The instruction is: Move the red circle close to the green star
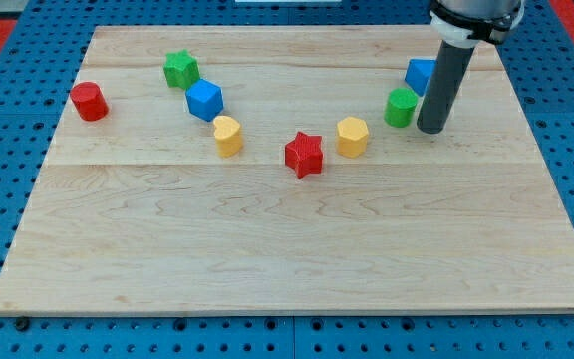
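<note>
On the wooden board [297,249], my tip [430,130] rests at the view's upper right, just beside a green cylinder [401,107], with a blue block [420,74] partly hidden behind the rod. The red circle [89,101] sits far left, well apart from the green star [180,69]. A blue cube [205,100], yellow block [227,135], red star [305,154] and yellow hexagon [352,137] curve between.

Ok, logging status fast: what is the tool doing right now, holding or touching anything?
My tip: no gripper, holds nothing; it stands just to the view's right of the green cylinder, contact unclear, far from the red circle.
</note>
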Controlling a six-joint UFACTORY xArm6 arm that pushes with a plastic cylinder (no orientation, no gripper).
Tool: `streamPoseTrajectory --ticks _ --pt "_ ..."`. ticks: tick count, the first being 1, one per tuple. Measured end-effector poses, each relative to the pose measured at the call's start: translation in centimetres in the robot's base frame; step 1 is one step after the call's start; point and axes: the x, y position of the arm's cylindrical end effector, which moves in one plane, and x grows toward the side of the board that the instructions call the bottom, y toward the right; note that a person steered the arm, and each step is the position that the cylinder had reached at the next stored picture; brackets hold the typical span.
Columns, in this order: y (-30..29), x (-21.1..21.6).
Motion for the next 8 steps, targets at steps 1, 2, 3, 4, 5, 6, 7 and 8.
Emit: streamPoseTrajectory --ticks 1,2,3,4,5,6,7,8 --pt "-1.2 -0.3" --pt "-1.8 -2.0" --pt "-1.1 -0.9" --pt "2.2 5.4" --pt "2.6 2.2" --pt "2.7 -2.1" --pt "4.8 -7.2" --pt "9.4 -11.2"
